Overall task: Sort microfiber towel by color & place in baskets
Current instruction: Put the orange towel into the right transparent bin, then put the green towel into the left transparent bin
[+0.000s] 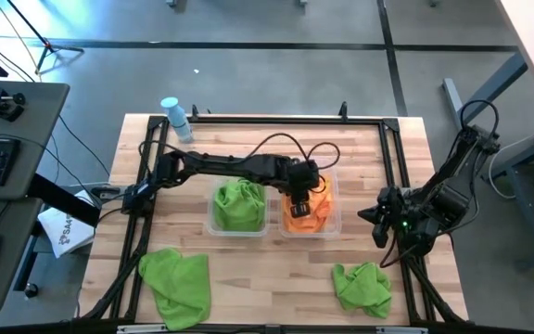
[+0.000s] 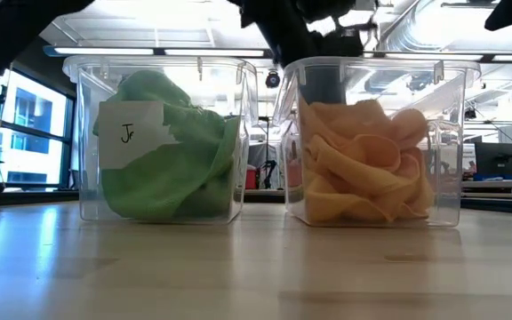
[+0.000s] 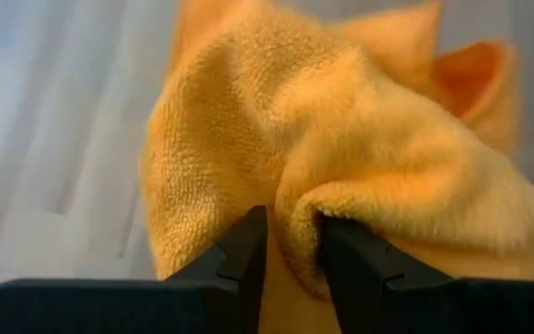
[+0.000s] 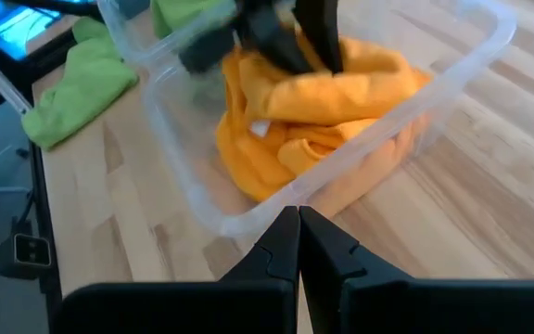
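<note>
Two clear baskets stand side by side mid-table. The left one [image 1: 213, 225] holds a green towel [image 1: 239, 204]; the right one [image 1: 335, 225] holds orange towels [image 1: 315, 211], heaped in folds [image 2: 372, 164]. My left gripper [image 1: 300, 195] reaches down into the orange basket, open a little, with a fold of the top orange towel [image 3: 341, 139] between its fingers. Two more green towels lie crumpled on the table near its front edge, one at the left [image 1: 176, 283] and one at the right [image 1: 362, 286]. My right gripper [image 4: 298, 232] hovers shut, to the right of the orange basket. My left gripper has a raised fold [image 3: 295, 199] of the top orange towel between its two parted fingers, coming from above and slanting down. The fold's rounded edge lies against one fingertip [image 3: 334, 232]. The towel rests on the heap in the basket, slack, not lifted.
A pale-blue bottle [image 1: 176, 119] stands at the table's far left corner. A white printed sheet [image 1: 63, 232] lies off the table's left side, by a desk with a keyboard. A black frame [image 1: 392, 148] runs round the tabletop. Bare wood shows between the two front towels.
</note>
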You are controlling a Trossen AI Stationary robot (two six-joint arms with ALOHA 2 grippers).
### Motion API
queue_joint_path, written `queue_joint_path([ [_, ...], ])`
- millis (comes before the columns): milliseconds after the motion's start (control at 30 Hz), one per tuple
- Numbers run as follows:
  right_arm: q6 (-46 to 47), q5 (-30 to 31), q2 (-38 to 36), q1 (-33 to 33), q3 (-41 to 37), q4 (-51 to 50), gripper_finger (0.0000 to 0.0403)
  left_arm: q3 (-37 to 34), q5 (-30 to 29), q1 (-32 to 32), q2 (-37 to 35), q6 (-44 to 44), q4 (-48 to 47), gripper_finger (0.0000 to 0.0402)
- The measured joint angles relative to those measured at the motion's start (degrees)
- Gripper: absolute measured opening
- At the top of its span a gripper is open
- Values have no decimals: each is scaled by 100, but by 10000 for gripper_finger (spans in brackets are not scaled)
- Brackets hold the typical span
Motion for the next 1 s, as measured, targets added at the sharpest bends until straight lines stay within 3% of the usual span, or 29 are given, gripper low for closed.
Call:
queue_joint_path([
  [400,70,-83,59,-1,0,105,0,0,1,-110,-825,2,7,91],
  [800,764,-2604,1264,-9,0,267,0,0,-28,-562,-1127,-156,-3,91],
  [1000,1652,-3673,1712,-9,0,317,0,0,-102,-808,-1127,-363,-17,91],
])
